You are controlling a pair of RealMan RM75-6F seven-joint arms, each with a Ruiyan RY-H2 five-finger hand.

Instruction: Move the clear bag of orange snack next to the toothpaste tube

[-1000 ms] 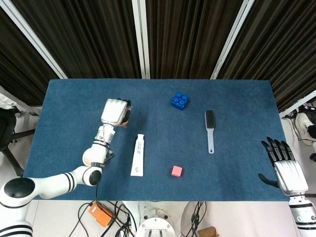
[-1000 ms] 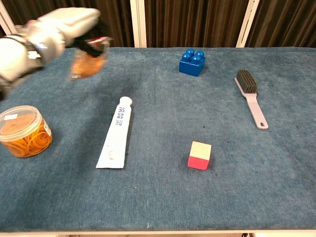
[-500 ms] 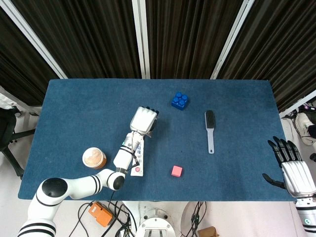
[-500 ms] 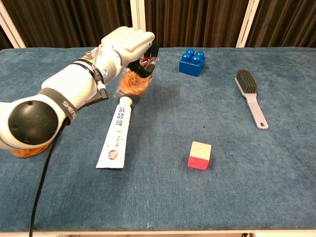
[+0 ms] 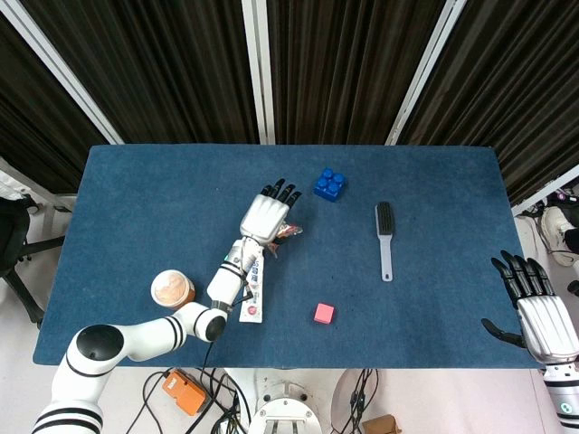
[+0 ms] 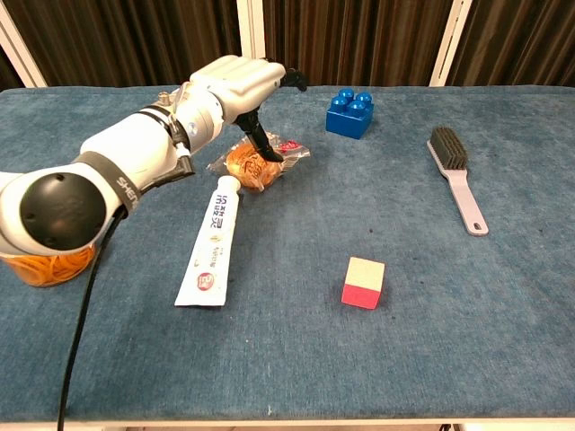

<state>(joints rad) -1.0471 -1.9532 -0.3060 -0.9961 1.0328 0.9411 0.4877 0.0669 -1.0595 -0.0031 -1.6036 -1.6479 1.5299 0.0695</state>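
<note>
The clear bag of orange snack (image 6: 256, 164) lies on the blue cloth, right beside the cap end of the white toothpaste tube (image 6: 211, 244). From the head view only its red edge (image 5: 289, 231) shows past my left hand (image 5: 265, 215). That left hand (image 6: 241, 83) hovers just above the bag with its fingers spread apart, the thumb pointing down toward the bag, holding nothing. My right hand (image 5: 536, 310) hangs off the table's right front corner, fingers apart and empty. The toothpaste tube (image 5: 252, 287) is partly covered by my left forearm.
A blue toy block (image 5: 329, 184) stands behind the bag. A grey brush (image 5: 385, 237) lies to the right, a pink cube (image 5: 324, 314) near the front. A round tub of orange rubber bands (image 5: 172, 289) sits at the left beside my forearm.
My left hand carried the bag rightward to the tube's cap end, set it down and spread its fingers, letting go. The right hand has barely moved.
</note>
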